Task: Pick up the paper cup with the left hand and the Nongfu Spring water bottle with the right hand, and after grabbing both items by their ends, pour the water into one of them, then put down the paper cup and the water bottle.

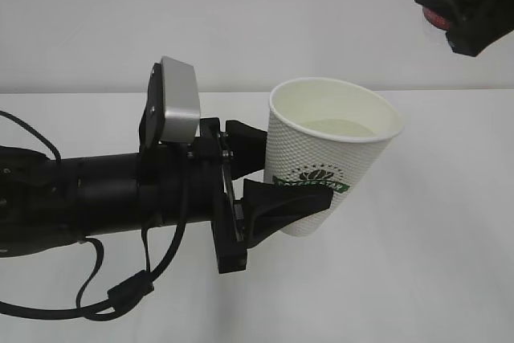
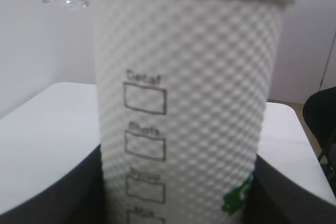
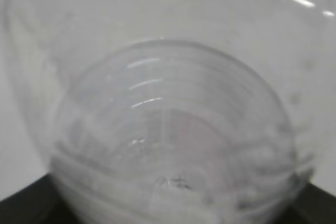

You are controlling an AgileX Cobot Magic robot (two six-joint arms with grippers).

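Clamping my left gripper (image 1: pixel 277 178) on the raised paper cup (image 1: pixel 329 150), my right gripper (image 1: pixel 466 6) on the Nongfu Spring water bottle (image 3: pixel 168 140) upper right; tilting risks spilling water.

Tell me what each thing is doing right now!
Cup: held up off the table, slightly tilted, some liquid inside.
Left gripper: shut on the cup.
Bottle: held by the right gripper, up high.
Right gripper: shut on the bottle.
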